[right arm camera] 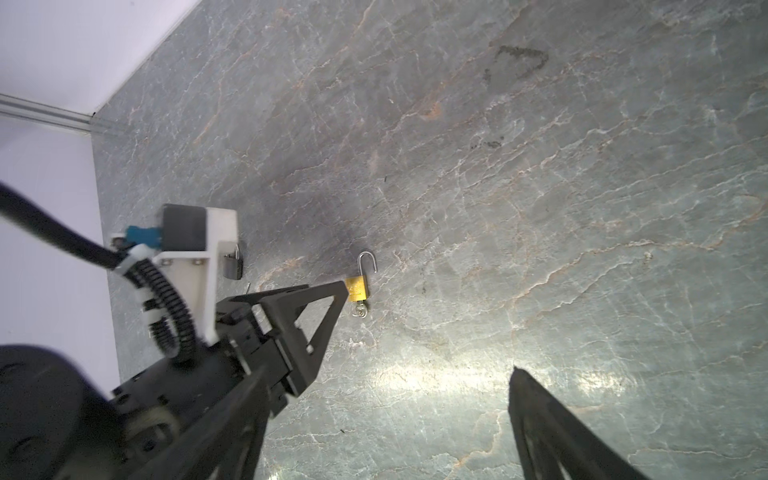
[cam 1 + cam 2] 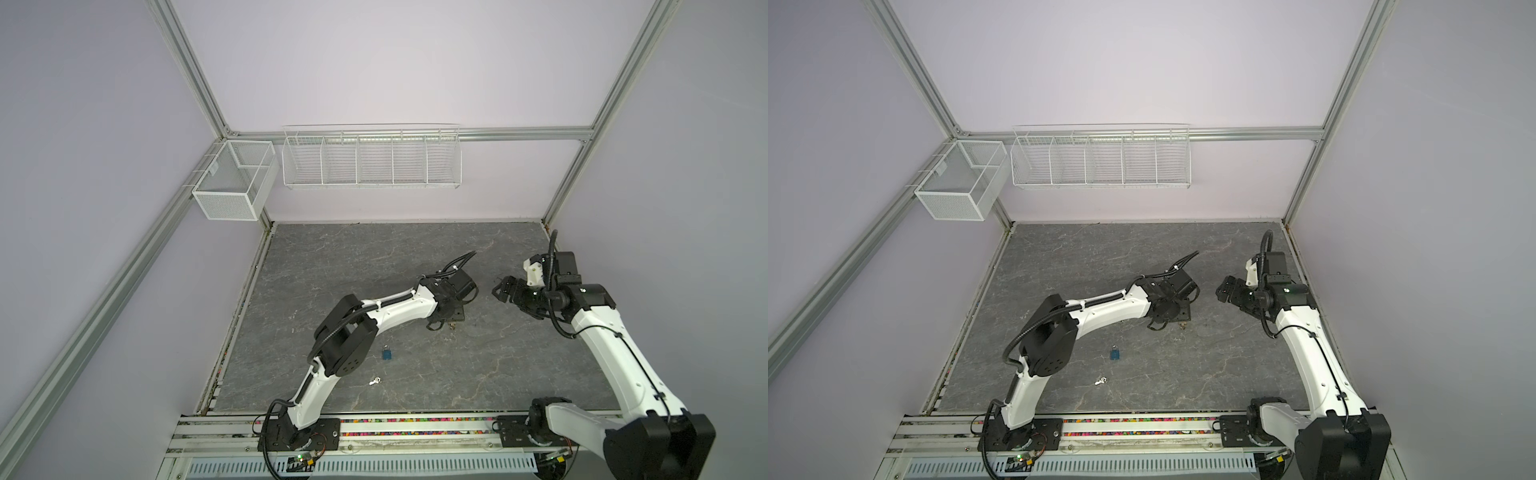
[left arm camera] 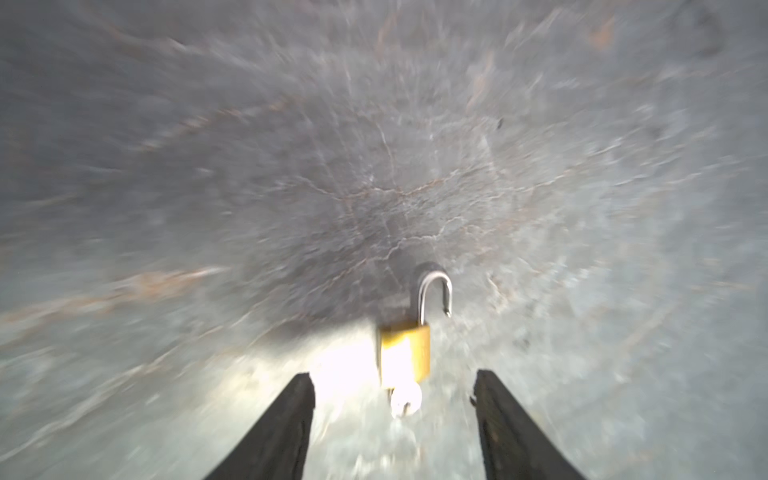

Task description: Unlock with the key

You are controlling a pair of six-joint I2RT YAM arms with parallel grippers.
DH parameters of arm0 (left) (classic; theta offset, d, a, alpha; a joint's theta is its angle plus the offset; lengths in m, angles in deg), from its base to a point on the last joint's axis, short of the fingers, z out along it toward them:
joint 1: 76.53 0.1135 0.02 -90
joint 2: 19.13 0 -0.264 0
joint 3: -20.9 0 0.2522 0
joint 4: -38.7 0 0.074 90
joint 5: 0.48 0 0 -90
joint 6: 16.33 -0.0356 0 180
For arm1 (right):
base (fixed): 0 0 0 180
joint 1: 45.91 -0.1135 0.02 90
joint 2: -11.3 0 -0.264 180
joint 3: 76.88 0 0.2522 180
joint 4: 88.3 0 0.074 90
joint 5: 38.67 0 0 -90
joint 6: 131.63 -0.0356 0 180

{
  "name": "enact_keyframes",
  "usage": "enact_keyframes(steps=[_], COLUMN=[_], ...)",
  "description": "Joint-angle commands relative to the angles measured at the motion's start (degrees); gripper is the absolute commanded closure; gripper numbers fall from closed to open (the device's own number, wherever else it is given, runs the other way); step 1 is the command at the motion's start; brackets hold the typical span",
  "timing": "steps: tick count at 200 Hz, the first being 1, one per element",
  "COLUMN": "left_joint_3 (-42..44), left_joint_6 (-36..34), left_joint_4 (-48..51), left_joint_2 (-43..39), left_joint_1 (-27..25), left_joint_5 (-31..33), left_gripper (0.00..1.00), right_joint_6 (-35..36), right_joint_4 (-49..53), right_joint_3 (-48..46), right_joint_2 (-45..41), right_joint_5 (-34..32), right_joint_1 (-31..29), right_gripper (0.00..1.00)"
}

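Table (image 2: 374, 257): grey marbled slab, mostly bare. Wire rack (image 2: 372, 158) and mesh basket (image 2: 232, 183) hung on the back frame, off the slab. Not part of this job.

Left arm (image 2: 395, 309) reached to mid-table, wrist pitched down to put the left gripper (image 3: 393, 374) right at the work. Right arm (image 2: 602, 332) was on its own side. Right gripper (image 2: 498, 289) was spread wide, holding nothing, well apart from the lock. My read: clear but still moving, with its wrist camera looking at the lock.

Left gripper was spread too, fingers (image 3: 291, 415) either side of the lock's key end with slab showing between. It pinched nothing. Reads as a hands-off pose.

Brass padlock (image 3: 405, 353) lay flat mid-table, just ahead of the left fingertips. In both top views it was barely a speck beside that wrist. Small square yellow body with glare on it.

Blue padlock (image 2: 387, 353) lay nearer the bases, well apart. Probably a spare.

Shackle (image 3: 434, 286) was swung out, one leg in the body and the free end clear in both wrist views. I'd call it unlocked, task essentially done.

Key (image 3: 405, 401) sat in the keyway at the body's bottom end, where it must be to free the shackle. The left wrist view was blurred and blown out there, so I couldn't tell its turn angle.

Loose key (image 2: 375, 380) lay near the blue lock.
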Motion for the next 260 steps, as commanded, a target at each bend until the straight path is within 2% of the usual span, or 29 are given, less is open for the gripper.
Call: enact_keyframes(steps=[1, 21, 44, 63, 111, 142, 193, 218, 229, 260], left_joint_3=[5.19, 12.25, 21.55, 28.42, 39.43, 45.29, 51.01, 52.64, 53.23, 54.17], left_joint_6=[0.2, -0.1, -0.32, -0.49, -3.23, -5.11, -7.19, -6.71, -5.99, -3.47], left_joint_4=[-3.64, -5.76, -8.73, -10.03, -6.34, -4.14, 1.26, 2.84, 3.69, 6.56], left_joint_2=[-9.92, -18.64, -28.62, -36.27, -50.84, -57.62, -66.73, -70.35, -71.79, -74.9], left_joint_1=[1.32, 2.47, 3.12, 4.21, 9.31, 13.68, 20.28, 22.54, 22.82, 23.36], left_joint_5=[0.85, 3.84, 9.4, 11.16, 11.56, 9.24, 8.03, 6.69, 7.08, 8.84], left_gripper=[0.38, 0.38, 0.38, 0.38, 0.39, 0.39, 0.4, 0.4, 0.39, 0.39], right_joint_6=[-0.88, -2.2, -3.64, -5.95, -13.49, -18.85, -26.01, -19.67, -13.91, 2.54], right_joint_4=[2.41, 3.0, 3.33, 2.89, -2.44, -7.1, -16.9, -18.95, -19.05, -16.62], right_joint_3=[1.3, 1.55, 2.26, 2.14, 0.55, 1.31, 2.11, 5.05, 6.59, 10.06], right_joint_2=[-2.07, -2.04, -1.63, -0.85, 3.8, 9.8, 20.42, 26.22, 28.7, 33.66], right_joint_5=[-1.74, -2.44, -5.46, -7.89, -13.08, -18.15, -20.52, -19.27, -17.05, -11.38], right_joint_1=[-2.95, -6.06, -14.42, -20.32, -37.29, -48.45, -59.64, -62.49, -62.77, -62.86], right_gripper=[0.09, 0.08, 0.07, 0.07, 0.03, 0.0, 0.12, 0.18, 0.21, 0.22])
